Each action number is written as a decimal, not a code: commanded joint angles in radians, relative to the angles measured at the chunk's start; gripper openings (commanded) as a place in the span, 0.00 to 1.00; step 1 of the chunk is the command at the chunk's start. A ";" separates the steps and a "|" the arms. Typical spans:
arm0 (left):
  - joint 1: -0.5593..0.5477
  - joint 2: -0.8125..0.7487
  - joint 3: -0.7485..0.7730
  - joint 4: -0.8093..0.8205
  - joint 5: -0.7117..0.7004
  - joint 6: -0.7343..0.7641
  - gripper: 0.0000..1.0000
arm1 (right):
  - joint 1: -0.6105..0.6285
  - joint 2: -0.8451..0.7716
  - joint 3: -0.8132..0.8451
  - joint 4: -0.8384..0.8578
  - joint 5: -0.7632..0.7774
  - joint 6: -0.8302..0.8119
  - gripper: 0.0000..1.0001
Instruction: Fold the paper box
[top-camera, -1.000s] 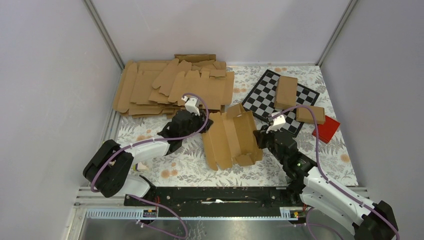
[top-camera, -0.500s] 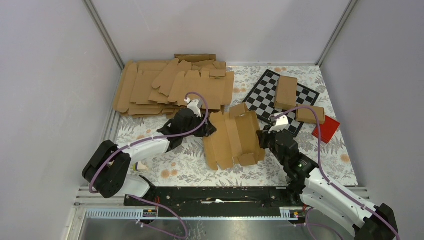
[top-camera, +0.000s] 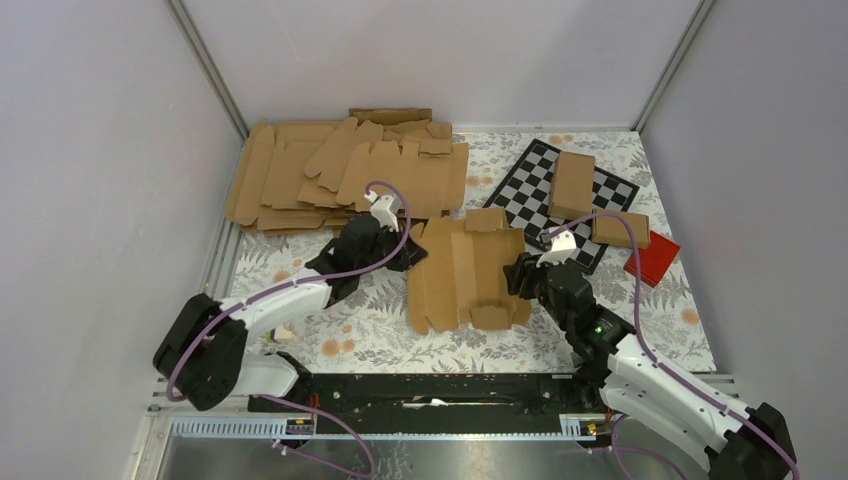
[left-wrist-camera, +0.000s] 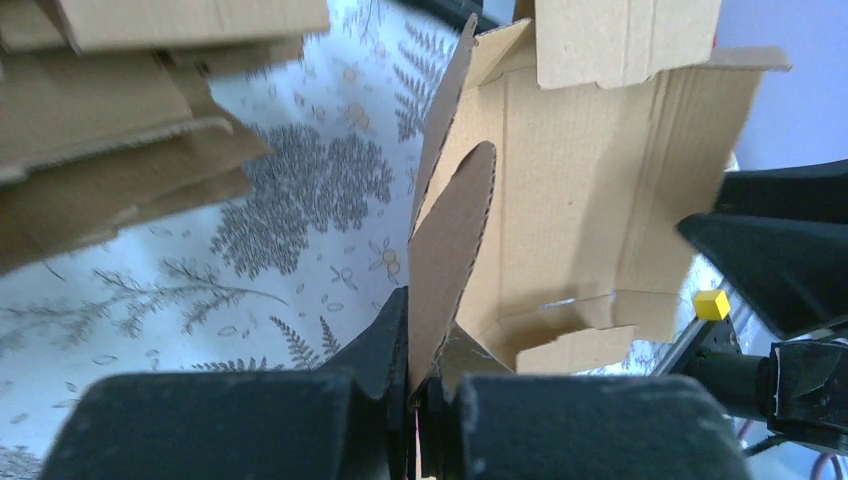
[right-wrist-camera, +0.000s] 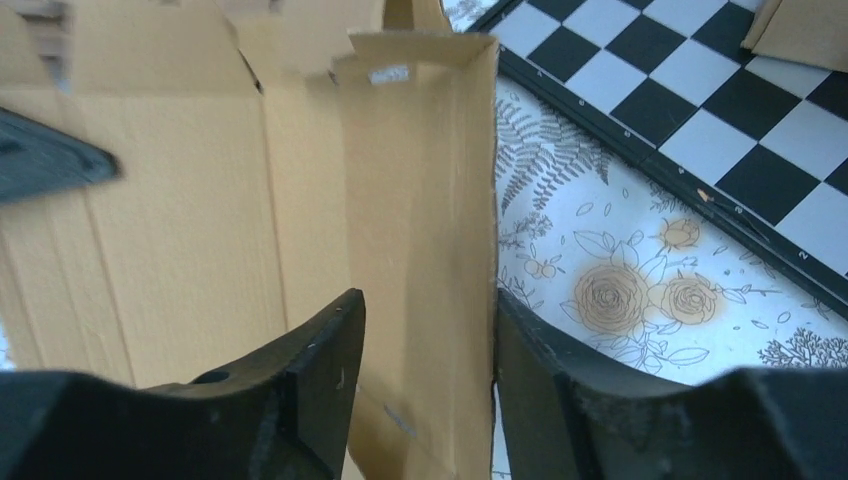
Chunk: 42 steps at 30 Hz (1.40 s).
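- The left gripper (left-wrist-camera: 425, 385) is closed on the paper box (top-camera: 462, 270). Its jaws pinch the near end of a rounded flap (left-wrist-camera: 445, 260) at the sheet's left edge, and the flap stands up on edge.
- The right gripper (right-wrist-camera: 425, 340) brackets a raised side panel (right-wrist-camera: 425, 200) on the box's right edge. The panel does not fill the gap between the jaws, so I judge it not gripped.
- The box is held up mid-table above the floral cloth (top-camera: 370, 320), partly formed. Its base is flat and its long axis runs near to far, with small end flaps at both ends.
- The stack of flat blanks (top-camera: 300, 175) sits to its far left and the chessboard (top-camera: 525, 195) just to its far right.
- The box lies directly between the two grippers, right of the left one and left of the right one. Both touch it, so neither is nearer.
- The next fold probably means swinging both long sides inward across that axis.
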 joint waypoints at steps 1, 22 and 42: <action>0.003 -0.119 0.022 0.047 -0.099 0.094 0.00 | 0.007 0.039 -0.009 -0.026 -0.006 0.074 0.64; -0.290 -0.261 -0.113 0.345 -0.538 0.545 0.00 | -0.109 0.147 0.160 -0.051 -0.048 0.000 1.00; -0.288 -0.211 -0.230 0.543 -0.524 0.627 0.00 | -0.252 0.287 -0.004 0.248 -0.336 0.065 1.00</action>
